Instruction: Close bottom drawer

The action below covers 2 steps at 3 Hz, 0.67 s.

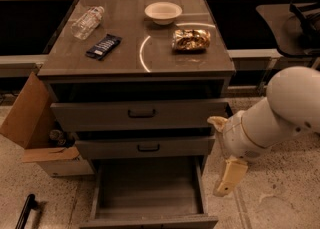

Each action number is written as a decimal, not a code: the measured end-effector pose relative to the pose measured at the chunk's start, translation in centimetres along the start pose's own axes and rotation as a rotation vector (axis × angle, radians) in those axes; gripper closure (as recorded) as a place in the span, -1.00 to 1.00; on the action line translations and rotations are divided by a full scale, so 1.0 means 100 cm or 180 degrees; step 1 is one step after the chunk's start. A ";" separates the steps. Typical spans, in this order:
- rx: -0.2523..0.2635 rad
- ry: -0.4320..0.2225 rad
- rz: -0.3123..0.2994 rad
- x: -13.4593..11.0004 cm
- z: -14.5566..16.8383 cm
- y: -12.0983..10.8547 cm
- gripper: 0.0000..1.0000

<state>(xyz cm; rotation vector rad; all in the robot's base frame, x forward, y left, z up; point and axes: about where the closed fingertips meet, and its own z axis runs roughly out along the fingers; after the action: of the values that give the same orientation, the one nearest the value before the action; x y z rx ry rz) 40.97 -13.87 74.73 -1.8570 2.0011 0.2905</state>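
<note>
The bottom drawer [150, 190] is pulled far out at the foot of the grey cabinet, an empty wide tray with its front panel [152, 221] at the picture's lower edge. The middle drawer [145, 147] and top drawer [140, 114] above it stand slightly out. My gripper [229, 177] hangs from the white arm [280, 110] to the right of the cabinet, beside the bottom drawer's right side and apart from it.
On the cabinet top [135, 55] lie a plastic bottle [87, 22], a dark snack bar [103, 46], a white bowl [163, 12] and a gold drink can [191, 39]. An open cardboard box [35, 133] stands left of the cabinet. A dark chair [295, 20] stands at the right back.
</note>
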 end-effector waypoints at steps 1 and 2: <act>-0.0062 -0.0134 -0.0064 0.024 0.060 -0.006 -1.00; -0.0255 -0.0307 -0.0117 0.046 0.120 -0.007 -1.00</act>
<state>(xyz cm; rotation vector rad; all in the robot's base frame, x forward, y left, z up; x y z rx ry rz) 43.23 -13.18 62.12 -1.8884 1.9148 0.4470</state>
